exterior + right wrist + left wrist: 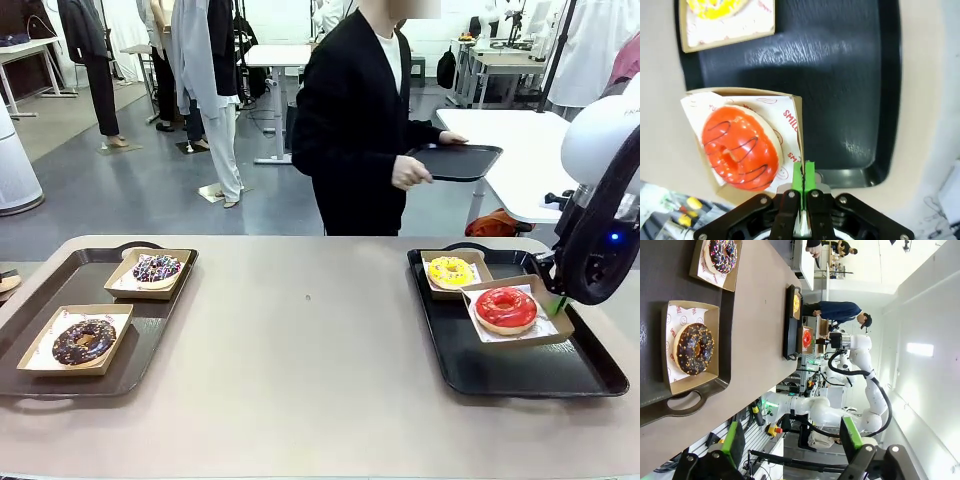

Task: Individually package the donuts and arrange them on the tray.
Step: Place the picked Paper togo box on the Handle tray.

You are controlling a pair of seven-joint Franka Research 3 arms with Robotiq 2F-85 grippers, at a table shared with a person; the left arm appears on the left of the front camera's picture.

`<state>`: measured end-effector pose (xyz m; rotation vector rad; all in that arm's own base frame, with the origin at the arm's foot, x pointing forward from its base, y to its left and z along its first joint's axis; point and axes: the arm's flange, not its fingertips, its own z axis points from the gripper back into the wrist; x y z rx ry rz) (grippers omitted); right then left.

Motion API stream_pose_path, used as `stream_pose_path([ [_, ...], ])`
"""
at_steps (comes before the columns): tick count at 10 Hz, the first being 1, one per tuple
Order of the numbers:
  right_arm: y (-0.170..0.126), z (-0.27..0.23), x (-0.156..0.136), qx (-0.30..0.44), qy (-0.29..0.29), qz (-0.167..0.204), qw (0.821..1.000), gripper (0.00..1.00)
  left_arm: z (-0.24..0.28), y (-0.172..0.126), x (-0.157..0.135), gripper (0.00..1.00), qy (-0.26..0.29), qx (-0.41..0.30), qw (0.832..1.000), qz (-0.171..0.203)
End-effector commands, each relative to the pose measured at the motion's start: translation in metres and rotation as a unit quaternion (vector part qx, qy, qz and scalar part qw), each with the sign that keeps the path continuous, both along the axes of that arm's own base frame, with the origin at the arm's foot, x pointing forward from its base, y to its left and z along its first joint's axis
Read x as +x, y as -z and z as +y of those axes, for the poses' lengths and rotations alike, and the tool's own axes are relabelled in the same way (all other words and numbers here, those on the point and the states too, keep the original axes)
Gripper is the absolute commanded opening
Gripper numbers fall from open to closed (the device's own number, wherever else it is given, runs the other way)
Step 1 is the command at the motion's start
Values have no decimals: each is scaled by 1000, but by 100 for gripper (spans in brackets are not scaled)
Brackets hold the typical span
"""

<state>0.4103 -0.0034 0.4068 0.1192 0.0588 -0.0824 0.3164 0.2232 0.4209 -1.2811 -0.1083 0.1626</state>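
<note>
Jaws of my right gripper (802, 172) pinch the red donut (740, 154) box's wall (799, 130) above the black tray (840, 75); my left gripper (790, 437) gapes, holding nothing.

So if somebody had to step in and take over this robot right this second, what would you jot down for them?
Right gripper: shut on the rim of the red donut's box, holding it over the right tray.
Left gripper: open, holding nothing, near the left tray.
Done: all four donuts sit in boxes. Yellow donut is boxed on the right tray; dark chocolate donut and sprinkled donut are boxed on the left tray.
Left: set the red donut box down, let go, and tidy the arrangement if needed.
The person stands at the far side with another tray.
</note>
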Motion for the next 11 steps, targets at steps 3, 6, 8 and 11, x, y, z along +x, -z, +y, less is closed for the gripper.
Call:
stream_pose_path([
  [3,23,0,5,23,8,-21,999,1,1,-1,-2,100,2,-4,1000,-6],
  [6,40,0,18,21,-1,-3,1000,1,1,-1,-2,100,2,-4,1000,-6],
  [8,51,1,24,18,-10,8,1000,1,1,-1,-2,100,2,-4,1000,-6],
  [11,64,-2,34,11,-20,22,1000,1,1,-1,-2,100,2,-4,1000,-6],
])
